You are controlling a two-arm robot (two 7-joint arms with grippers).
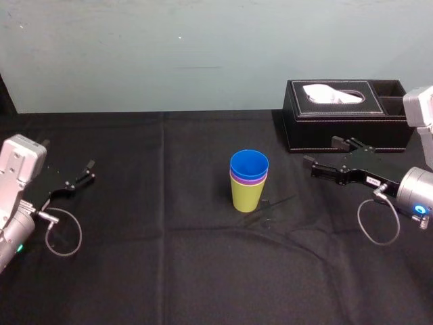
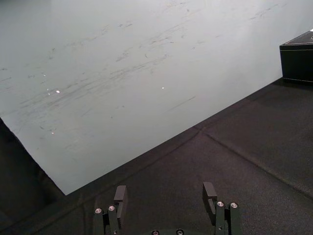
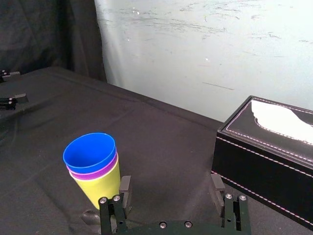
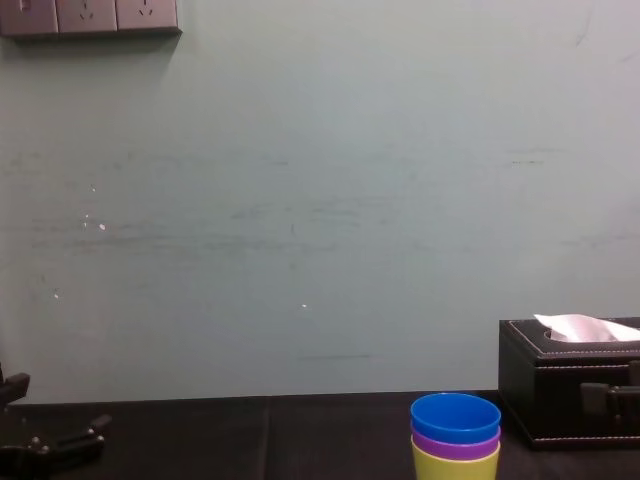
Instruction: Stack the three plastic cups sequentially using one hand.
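Observation:
The three plastic cups (image 1: 248, 181) stand nested in one upright stack at the middle of the black table. The lime-green cup (image 1: 247, 196) is at the bottom, the purple cup's rim (image 1: 247, 180) shows above it, and the blue cup (image 1: 249, 164) is on top. The stack (image 3: 93, 166) also appears in the right wrist view and in the chest view (image 4: 455, 435). My right gripper (image 1: 320, 152), the hand with the white label, hovers to the right of the stack, apart from it, open and empty (image 3: 171, 185). Parked at the far left, my left gripper (image 1: 88, 170) is open with nothing in it (image 2: 165, 193).
A black tissue box (image 1: 345, 115) with white tissue sticking out stands at the back right, just behind my right gripper. The table is covered in black cloth (image 1: 169, 257). A pale wall (image 1: 169, 54) rises behind the table's far edge.

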